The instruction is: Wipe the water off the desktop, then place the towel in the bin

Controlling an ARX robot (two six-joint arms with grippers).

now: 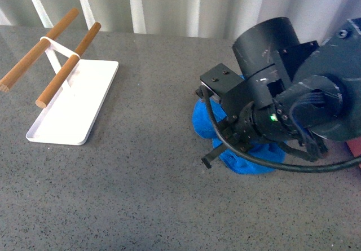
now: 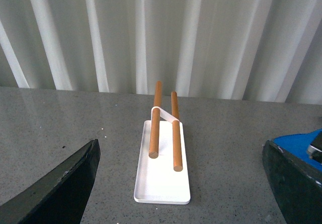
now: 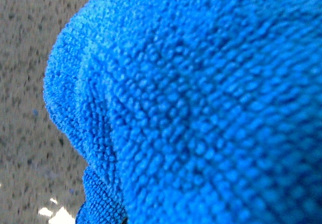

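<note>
Towel (image 3: 201, 108) fabric, bright blue and fluffy, is seen close against the right wrist camera and fills almost the whole view; a strip of speckled grey surface is shown beside it. In the front view a bare stretch of the desktop (image 1: 141, 200) lies nearest. Beyond it, on the right half, the towel is bunched on the desktop under the right gripper (image 1: 237, 139), which is lowered onto it. The fingertips are hidden by the wrist and the cloth, so it cannot be told whether the jaws are clenched or released. Blue folds are shown at the left and near sides of the right arm (image 1: 304, 93). A pink sliver (image 1: 355, 146) is cut off by the right edge; too little is shown to identify it. The left gripper (image 2: 180, 143) is held above the desktop, its jaws spread wide and nothing between the dark fingers (image 2: 65, 183). Farther off on the left, well apart from the towel, a white tray (image 1: 67, 124) is seen with two wooden rods (image 1: 67, 65) raised over it on a white support. At the back stands a pale ribbed wall (image 1: 186, 5).
</note>
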